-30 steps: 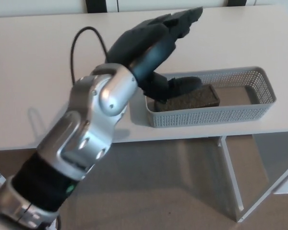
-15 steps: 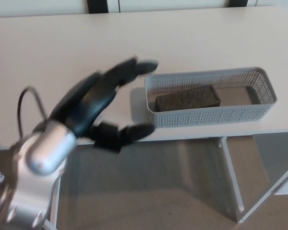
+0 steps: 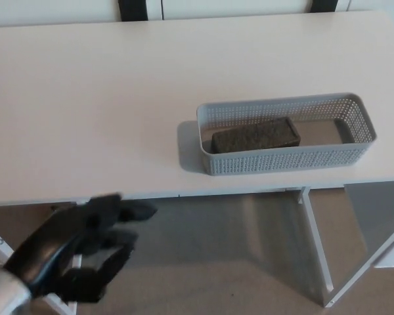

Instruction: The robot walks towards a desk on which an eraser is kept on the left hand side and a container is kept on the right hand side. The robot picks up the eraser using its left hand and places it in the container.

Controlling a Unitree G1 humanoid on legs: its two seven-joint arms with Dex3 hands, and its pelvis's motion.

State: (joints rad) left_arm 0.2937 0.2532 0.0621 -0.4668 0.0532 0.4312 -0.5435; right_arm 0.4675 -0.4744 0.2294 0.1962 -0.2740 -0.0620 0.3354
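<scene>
One eraser in the basket, left hand low and empty

Only the left hand (image 3: 72,252) shows, blurred at the lower left below the desk's (image 3: 92,118) front edge, its wrist cut off by the frame; its fingers are spread apart on nothing. The right hand is out of sight. The dark eraser (image 3: 256,134) lies flat in the left half of the grey perforated container (image 3: 285,159), long axis along the container's length, roughly parallel to the desk's front edge near the right end.
</scene>
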